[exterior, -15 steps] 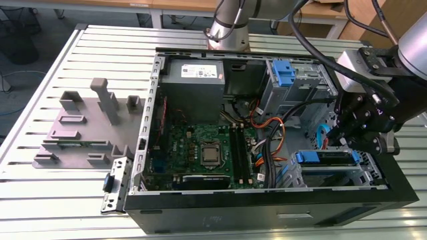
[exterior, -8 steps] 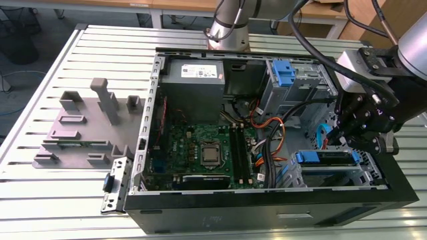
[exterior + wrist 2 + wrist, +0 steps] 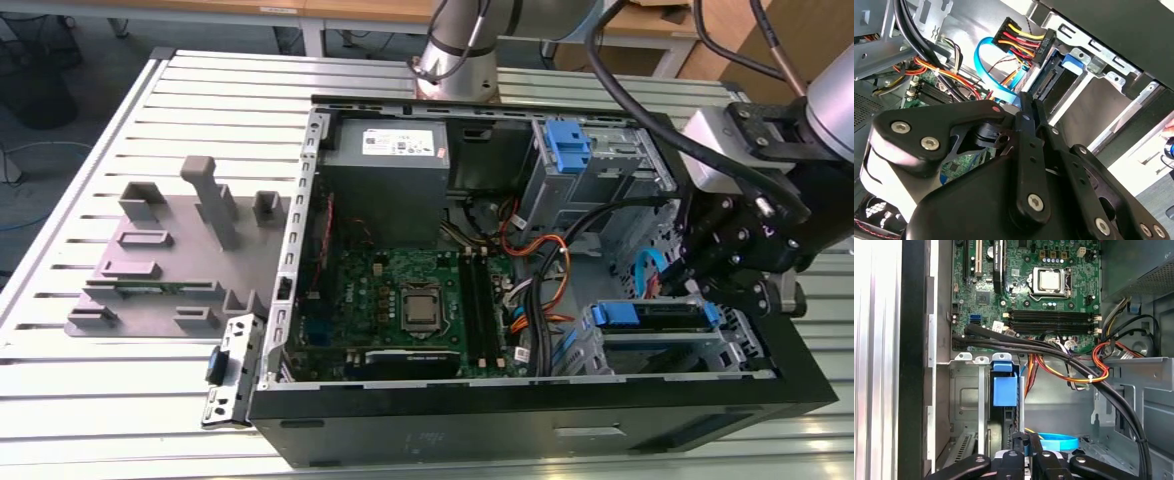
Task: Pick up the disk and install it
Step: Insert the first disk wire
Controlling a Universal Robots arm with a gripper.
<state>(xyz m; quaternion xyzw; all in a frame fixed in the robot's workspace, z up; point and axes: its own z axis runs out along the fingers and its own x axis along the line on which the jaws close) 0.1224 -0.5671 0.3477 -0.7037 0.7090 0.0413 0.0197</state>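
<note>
desk (image 3: 120,390): ribbed silvery metal slats, dull sheen.
computer case (image 3: 534,425): black painted metal, matt; inner walls bare grey sheet metal.
end effector (image 3: 1026,112): matt black metal links, shiny silver screws.
disk (image 3: 650,316): grey metal, glossy blue plastic rails.
fixture block (image 3: 167,255), left of frame: matt grey plastic.

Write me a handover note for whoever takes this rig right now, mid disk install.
Gripper: fingers shut and holding nothing, low inside the case at the exterior view's right, beside the drive cage.
Disk: already off the table and lying in the cage slot, with its blue carrier ends showing.
Done: the pick-up and the placing into the cage.
Left: the pictures do not show whether the disk is fully seated. The cable connector hangs close to the disk's end, and whether it is plugged in cannot be told.
</note>
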